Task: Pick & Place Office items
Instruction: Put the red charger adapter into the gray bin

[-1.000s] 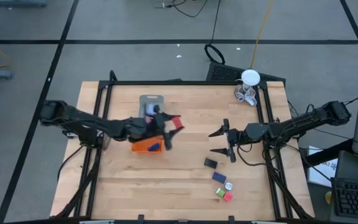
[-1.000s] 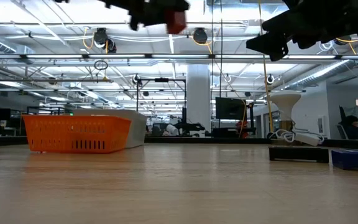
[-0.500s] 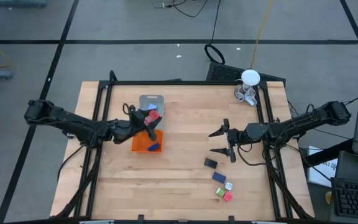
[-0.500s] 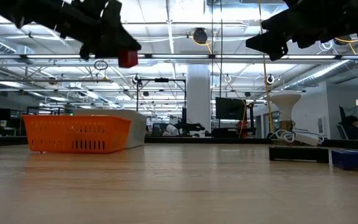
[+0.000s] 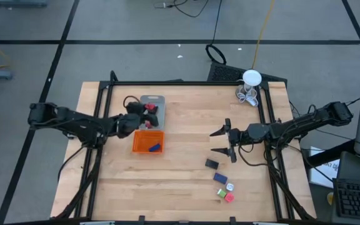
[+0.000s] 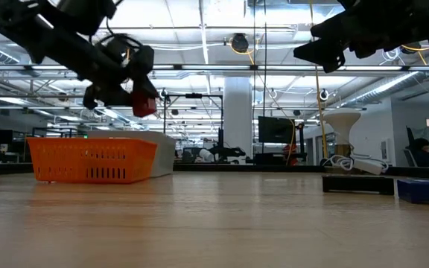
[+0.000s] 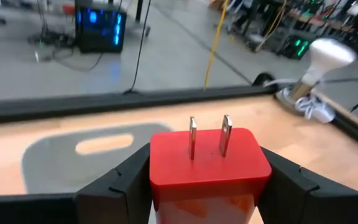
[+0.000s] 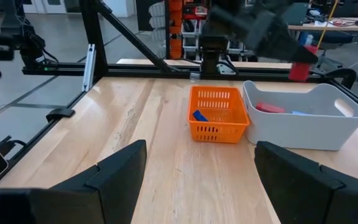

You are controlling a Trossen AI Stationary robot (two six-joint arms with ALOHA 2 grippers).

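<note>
Carried over the grey tray (image 5: 155, 100), red plug (image 7: 209, 163) sits between left fingers (image 7: 118, 186).

Robotics lab in a big open industrial hall. Exposed ceiling trusses (image 6: 222, 68) with strip lights, bare grey concrete floor (image 5: 167, 25) with cables, black-framed wooden bench (image 5: 180, 181), more workstations and monitors (image 6: 275, 129) behind, keyboard (image 5: 357, 199) beside the rig.

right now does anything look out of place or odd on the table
Nothing stands out. Both trays sit upright, the orange tray against the grey tray. The left fingers hold a red plug block above the grey tray; the remaining pieces lie loose near the right arm.
</note>
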